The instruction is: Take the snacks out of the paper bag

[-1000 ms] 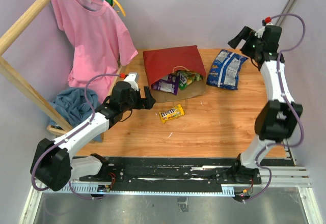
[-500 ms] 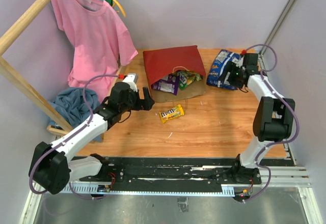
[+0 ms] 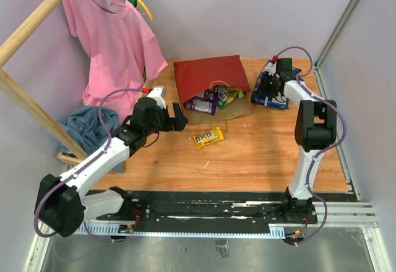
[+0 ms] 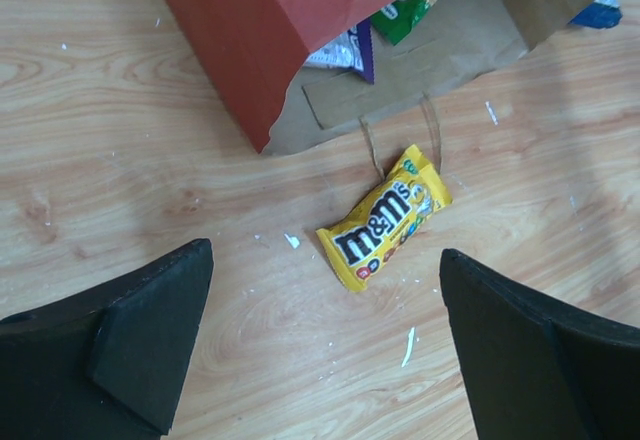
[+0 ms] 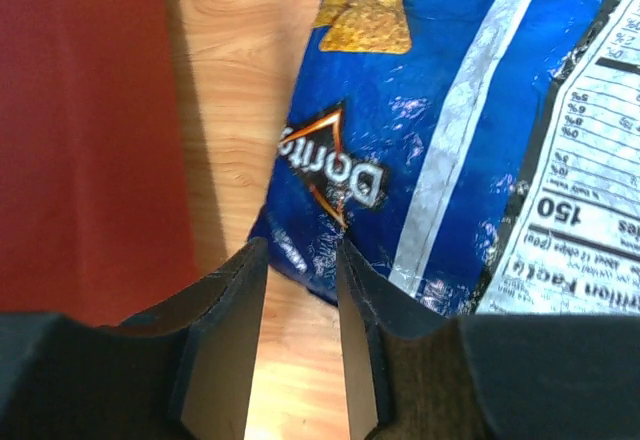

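Jaws of the right gripper (image 5: 300, 260) stand drawn in to a narrow gap, and the lower corner of the blue Doritos bag (image 5: 450, 110) sits right at their tips. Bare wood shows in the slot between the fingers (image 5: 225, 360), so I cannot tell whether the packet is pinched or only bracketed. From above, the right gripper (image 3: 266, 89) is down over the edge of the blue Doritos bag (image 3: 276, 102) that faces the paper bag (image 3: 207, 74). That snack lies flat to the right of the paper bag (image 5: 80, 130), with a strip of table (image 5: 225, 80) between them.

Jaws of the left gripper (image 4: 325, 255) are spread wide and grasp nothing. They hang above the wood in front of the paper bag's mouth, with the yellow M&M's pack (image 4: 385, 218) lying between the two pads in the wrist view. From above, the left gripper (image 3: 178, 117) is just off the left corner of the paper bag's mouth, and the yellow M&M's pack (image 3: 208, 138) rests on the table (image 3: 260, 154) just in front of that mouth.

Lying on its side, the paper bag (image 4: 280, 20) has its red face up and brown kraft lining showing at the opening. A purple packet (image 3: 201, 104) and a green packet (image 3: 229, 93) poke out of the mouth.

Left of the paper bag hangs a pink shirt (image 3: 111, 37), with a blue cloth heap (image 3: 86, 127) below it.
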